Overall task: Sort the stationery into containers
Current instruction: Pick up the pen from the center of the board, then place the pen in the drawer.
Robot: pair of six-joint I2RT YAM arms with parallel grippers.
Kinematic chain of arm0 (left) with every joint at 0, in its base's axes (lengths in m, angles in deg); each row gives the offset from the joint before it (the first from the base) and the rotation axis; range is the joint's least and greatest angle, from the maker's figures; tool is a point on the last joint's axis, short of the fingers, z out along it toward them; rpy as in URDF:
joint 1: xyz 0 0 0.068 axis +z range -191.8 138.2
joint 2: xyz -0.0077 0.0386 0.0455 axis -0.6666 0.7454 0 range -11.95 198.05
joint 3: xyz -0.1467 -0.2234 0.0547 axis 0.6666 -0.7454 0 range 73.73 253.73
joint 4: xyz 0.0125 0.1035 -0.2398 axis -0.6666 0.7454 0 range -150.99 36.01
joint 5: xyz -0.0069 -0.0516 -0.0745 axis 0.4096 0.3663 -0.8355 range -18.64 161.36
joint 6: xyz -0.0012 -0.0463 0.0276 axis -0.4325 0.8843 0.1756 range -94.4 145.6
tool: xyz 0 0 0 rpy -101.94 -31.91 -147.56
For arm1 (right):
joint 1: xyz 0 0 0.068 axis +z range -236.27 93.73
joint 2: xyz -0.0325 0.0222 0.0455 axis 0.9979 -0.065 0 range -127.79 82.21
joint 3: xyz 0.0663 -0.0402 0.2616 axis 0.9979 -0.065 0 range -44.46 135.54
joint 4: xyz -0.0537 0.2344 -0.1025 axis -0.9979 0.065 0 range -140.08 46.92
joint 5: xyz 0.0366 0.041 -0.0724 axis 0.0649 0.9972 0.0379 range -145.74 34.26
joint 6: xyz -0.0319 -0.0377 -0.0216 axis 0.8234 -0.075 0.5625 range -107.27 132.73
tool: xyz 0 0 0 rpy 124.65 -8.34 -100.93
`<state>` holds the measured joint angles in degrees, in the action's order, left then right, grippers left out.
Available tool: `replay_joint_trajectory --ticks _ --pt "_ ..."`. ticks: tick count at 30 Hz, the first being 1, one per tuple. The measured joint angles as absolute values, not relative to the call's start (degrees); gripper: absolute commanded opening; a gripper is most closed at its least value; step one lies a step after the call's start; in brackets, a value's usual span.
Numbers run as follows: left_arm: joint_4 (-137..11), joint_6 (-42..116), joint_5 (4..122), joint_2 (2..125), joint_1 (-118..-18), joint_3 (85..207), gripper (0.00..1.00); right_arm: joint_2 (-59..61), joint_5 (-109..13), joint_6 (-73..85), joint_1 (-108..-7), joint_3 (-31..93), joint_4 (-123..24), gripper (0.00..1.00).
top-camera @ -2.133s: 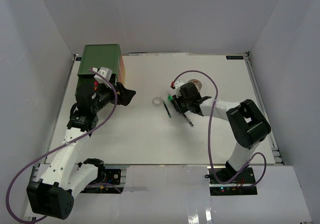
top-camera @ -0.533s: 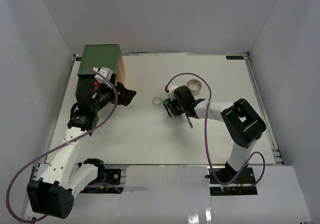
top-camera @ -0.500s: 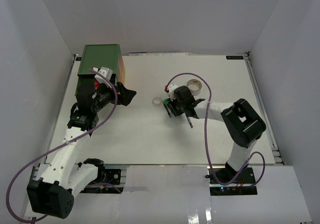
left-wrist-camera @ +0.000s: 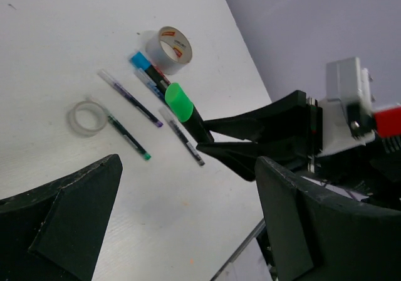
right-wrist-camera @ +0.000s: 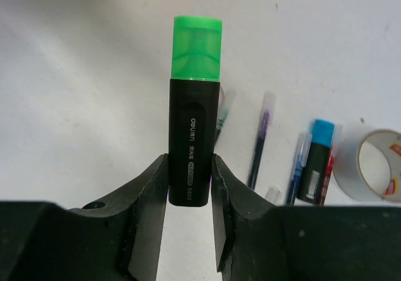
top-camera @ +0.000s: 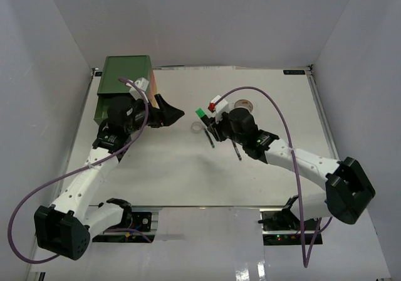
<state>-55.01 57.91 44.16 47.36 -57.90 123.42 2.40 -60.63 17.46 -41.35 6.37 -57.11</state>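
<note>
- The green-capped marker (right-wrist-camera: 193,144) is clamped between the fingers of the right gripper (right-wrist-camera: 190,168) and held clear of the table, near the grey tape roll (left-wrist-camera: 156,49) on the side that faces the box chest (top-camera: 125,74).
- It looks light and stiff: a short, hard plastic barrel with smooth, flat sides. Such a surface is likely slippery, so a pinch across the two broad faces suits it best.
- The jaws grip the tail half of the barrel and leave the cap and upper body free. Held that far back, it could pivot if the cap bumps a drawer edge; a hold nearer the middle would probably be steadier.
- Its long axis runs at a steep angle to the gripper's fingers. The cap points out past the fingertips, away from the tape roll and towards the chest.
- The left gripper (top-camera: 172,113) stands wide apart and holds nothing, on the chest side of the tape roll, its fingertips aimed towards the marker.
- A blue-capped marker (right-wrist-camera: 319,162) and thin pens (right-wrist-camera: 260,140) lie on the table just beside the tape roll. The clear tape ring (left-wrist-camera: 86,116) lies a little farther from it.
</note>
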Motion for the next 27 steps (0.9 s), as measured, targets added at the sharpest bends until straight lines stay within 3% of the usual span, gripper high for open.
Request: replay_joint_trajectory --ticks 7,15,18,23,27 --pt "-55.5 65.4 48.9 52.9 -66.7 126.8 0.94 11.6 -59.0 17.5 -36.6 1.5 -61.4 0.16" --pt "-55.4 69.7 55.1 58.3 -72.9 127.6 0.8 15.8 -57.7 16.3 -35.8 -2.8 -63.7 0.17" --pt "-55.5 70.2 56.5 59.0 -74.2 127.8 0.65 16.3 -57.2 15.8 -35.8 -3.1 -64.3 0.17" --pt "-56.7 71.0 58.3 59.3 -75.8 127.9 0.26 16.3 -56.8 15.0 -35.8 -3.1 -65.4 0.18" --pt "-57.7 71.2 58.8 59.4 -76.6 128.1 0.07 17.0 -56.9 14.5 -35.9 -3.9 -65.9 0.2"
